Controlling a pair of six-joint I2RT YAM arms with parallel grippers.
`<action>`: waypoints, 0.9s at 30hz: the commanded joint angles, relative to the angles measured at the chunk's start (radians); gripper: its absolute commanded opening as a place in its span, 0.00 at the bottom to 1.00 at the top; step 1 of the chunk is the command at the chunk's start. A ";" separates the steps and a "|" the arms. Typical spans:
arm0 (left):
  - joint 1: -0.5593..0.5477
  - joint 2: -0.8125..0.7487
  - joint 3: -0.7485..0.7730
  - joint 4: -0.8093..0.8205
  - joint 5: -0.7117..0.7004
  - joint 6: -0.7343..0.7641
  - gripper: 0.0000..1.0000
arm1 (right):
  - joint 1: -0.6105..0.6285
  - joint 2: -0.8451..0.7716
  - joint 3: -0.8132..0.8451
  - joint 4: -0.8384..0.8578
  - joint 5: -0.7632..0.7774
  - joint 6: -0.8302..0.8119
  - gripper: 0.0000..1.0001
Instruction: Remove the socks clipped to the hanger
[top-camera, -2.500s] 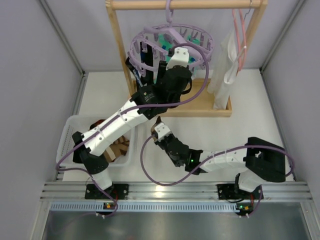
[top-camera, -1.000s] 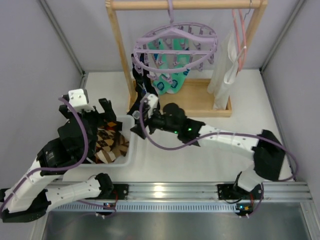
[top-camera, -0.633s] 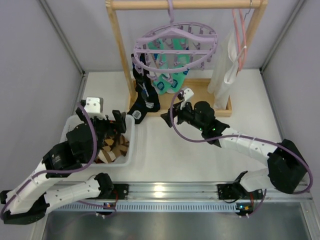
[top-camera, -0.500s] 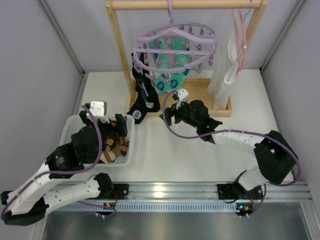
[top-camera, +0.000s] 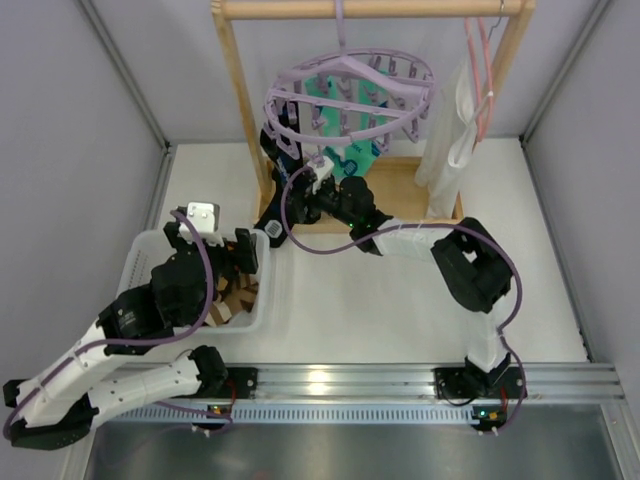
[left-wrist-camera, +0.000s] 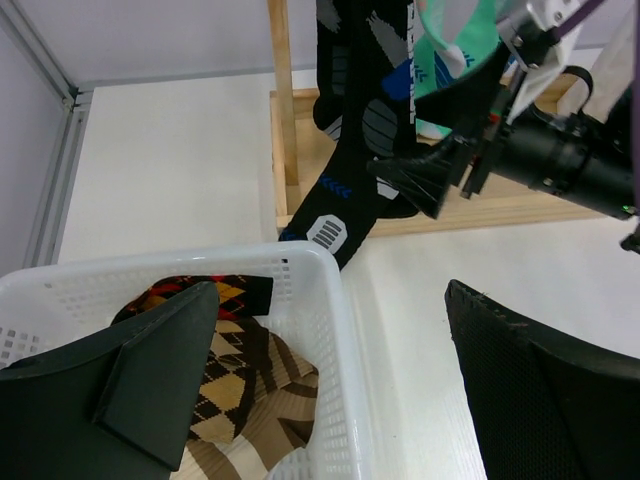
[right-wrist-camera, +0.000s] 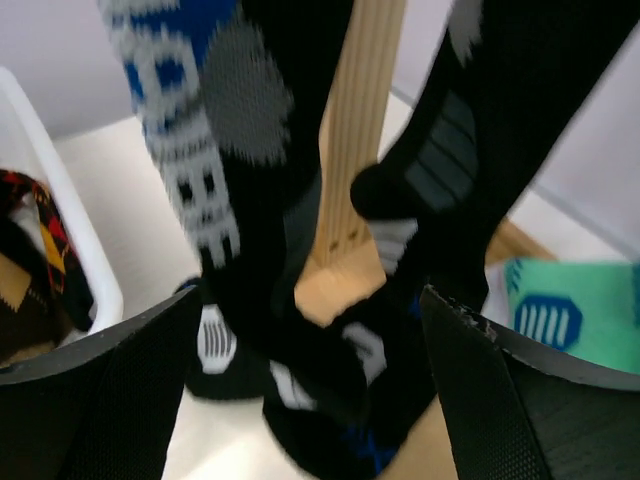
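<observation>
The lavender hanger (top-camera: 345, 95) hangs from the wooden rail. Black socks (top-camera: 272, 205) with blue and grey marks are clipped at its left side, and teal socks (top-camera: 352, 152) hang behind. My right gripper (top-camera: 303, 207) is open at the lower end of the black socks (right-wrist-camera: 330, 370), which lie between its spread fingers (right-wrist-camera: 90, 400). The left gripper (left-wrist-camera: 330, 400) is open and empty over the white basket (left-wrist-camera: 330, 300). Inside the basket lie argyle and brown striped socks (left-wrist-camera: 235, 365). In the left wrist view the right gripper (left-wrist-camera: 415, 180) points at the black socks (left-wrist-camera: 365, 110).
The wooden rack's post (right-wrist-camera: 360, 150) stands just behind the black socks, and its base (top-camera: 420, 215) lies on the table. A long white cloth (top-camera: 450, 130) on a thin pink hanger (top-camera: 483, 70) hangs at the rack's right end. Grey walls close both sides.
The right arm has swung left from the teal socks to the black socks beside the post. The left gripper has moved back from the hanger to over the basket and opened wider. The hanger has tilted slightly.
</observation>
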 joint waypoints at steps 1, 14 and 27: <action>0.002 0.009 -0.007 0.022 0.003 -0.001 0.98 | 0.001 0.094 0.137 0.084 -0.087 -0.037 0.81; 0.002 0.018 0.059 0.021 0.079 -0.016 0.98 | 0.037 -0.189 -0.261 0.400 -0.079 0.100 0.00; 0.001 0.332 0.448 0.025 0.088 -0.191 0.98 | 0.038 -0.694 -0.640 0.143 -0.087 0.186 0.00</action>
